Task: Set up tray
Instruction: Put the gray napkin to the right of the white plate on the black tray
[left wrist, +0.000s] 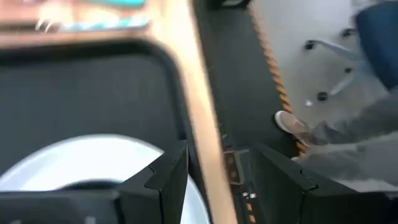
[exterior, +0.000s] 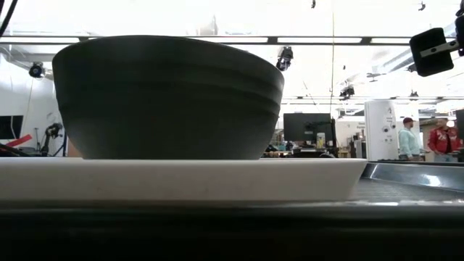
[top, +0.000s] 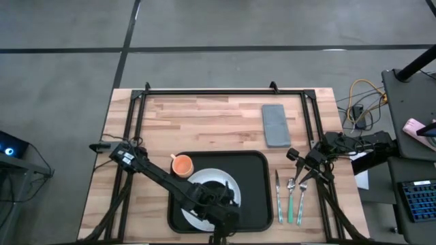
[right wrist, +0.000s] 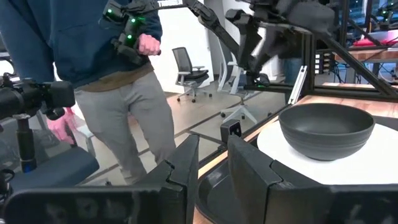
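Overhead and wrist views of a two-arm bench set-up. The tray (top: 255, 178) lies at the middle of the bench's near edge, its long axis running parallel to that edge. On its left half sits a white plate (top: 232, 181) carrying a dark bowl (right wrist: 326, 130); an orange cup (top: 182, 165) stands in the tray's far left corner.

The left tool (top: 221, 212) hangs over the plate near the tray's near rim, its fingers (left wrist: 168, 177) spread apart with nothing between them.

The right tool (top: 305, 165) hovers near the bench's right edge, above the tops of the knife (top: 278, 196), spoon (top: 289, 199) and fork (top: 300, 199), which lie side by side just right of the tray, handles pointing to the near edge. Its fingers (right wrist: 181, 167) show a narrow gap and grip nothing.

A grey napkin (top: 275, 124) lies beyond the tray's far right corner.

The cutlery lies directly beneath the right arm, so that arm is judged the better placed for it; the tray's bare right half lies to that tool's left.
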You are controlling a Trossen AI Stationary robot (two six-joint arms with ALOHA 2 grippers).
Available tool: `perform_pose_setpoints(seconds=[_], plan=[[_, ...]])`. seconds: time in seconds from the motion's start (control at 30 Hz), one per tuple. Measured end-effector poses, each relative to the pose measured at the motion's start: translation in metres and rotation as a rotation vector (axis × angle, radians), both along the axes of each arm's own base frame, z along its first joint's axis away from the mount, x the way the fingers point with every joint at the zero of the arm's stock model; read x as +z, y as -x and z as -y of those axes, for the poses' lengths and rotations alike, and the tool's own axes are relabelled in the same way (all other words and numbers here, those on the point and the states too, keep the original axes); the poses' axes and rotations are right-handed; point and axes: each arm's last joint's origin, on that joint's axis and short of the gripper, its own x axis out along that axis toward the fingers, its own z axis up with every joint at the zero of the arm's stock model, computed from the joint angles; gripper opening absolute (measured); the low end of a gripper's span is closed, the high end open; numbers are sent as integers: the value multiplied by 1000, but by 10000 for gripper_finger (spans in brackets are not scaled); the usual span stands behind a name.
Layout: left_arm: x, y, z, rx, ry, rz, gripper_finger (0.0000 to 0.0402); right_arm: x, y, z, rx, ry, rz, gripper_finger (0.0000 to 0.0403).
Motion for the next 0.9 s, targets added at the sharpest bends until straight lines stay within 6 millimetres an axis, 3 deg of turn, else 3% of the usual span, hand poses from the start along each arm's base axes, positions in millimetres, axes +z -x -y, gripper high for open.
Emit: perform_pose_setpoints(seconds=[0.2, 0.5, 0.67, 0.77, 0.9], plan=[[20, -3, -29, -65, -24, 72, 151, 0, 0, 0, 1, 0, 0, 82], [11, -3, -112, -109, 63, 106, 151, 0, 0, 0, 1, 0, 1, 70], [6, 37, -168, -20, 108, 229, 151, 0, 0, 0, 1, 0, 0, 69], [5, 73, -198, 53, 137, 394, 151, 0, 0, 0, 0, 0, 1, 73], [-14, 126, -228, 176, 199, 532, 151, 0, 0, 0, 1, 0, 1, 78]])
